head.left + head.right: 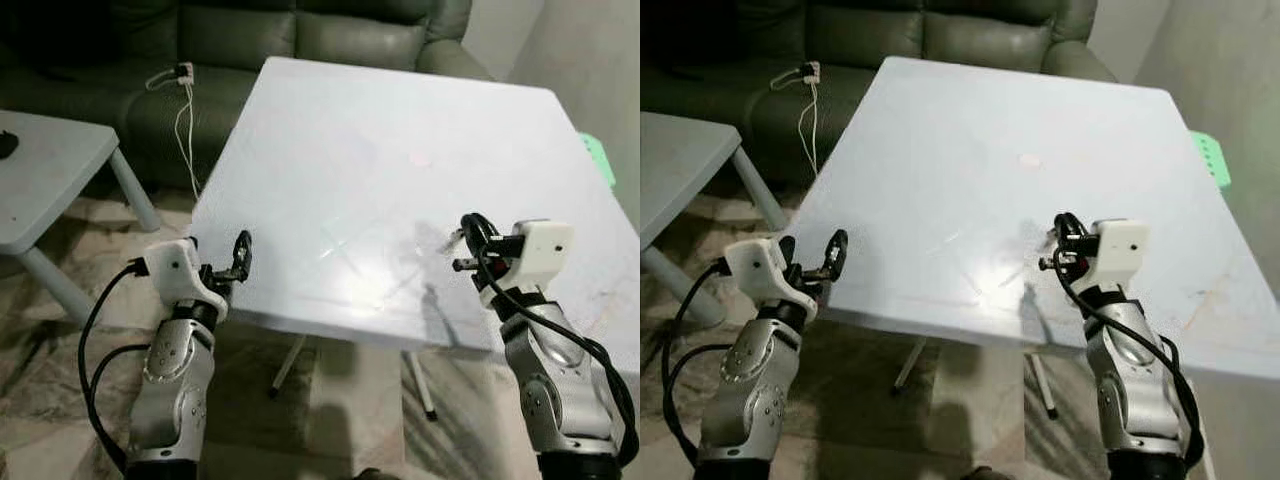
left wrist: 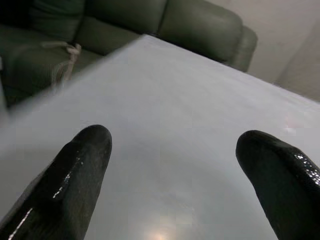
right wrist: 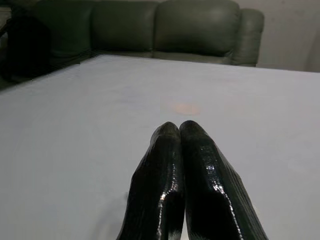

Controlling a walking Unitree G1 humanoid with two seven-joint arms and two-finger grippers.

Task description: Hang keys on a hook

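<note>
My left gripper (image 1: pixel 238 258) hovers at the near left edge of the white table (image 1: pixel 400 130). Its two black fingers (image 2: pixel 85 155) stand wide apart with only bare tabletop between them, so it is open (image 2: pixel 175 145). My right gripper (image 1: pixel 462 240) is held well above the near right part of the table, pointing toward the sofa. In the right wrist view its fingers (image 3: pixel 165 165) are pressed together and shut (image 3: pixel 179 127), with nothing visible between them. A small pale bit shows at its tip (image 1: pixel 449 240); I cannot tell what it is.
A faint pink spot (image 1: pixel 420 158) marks the tabletop ahead of the right gripper. A dark green sofa (image 1: pixel 250 30) stands behind the table, with a white cable (image 1: pixel 183 110) hanging from it. A low grey side table (image 1: pixel 50 170) is at the left and a green object (image 1: pixel 600 155) at the right edge.
</note>
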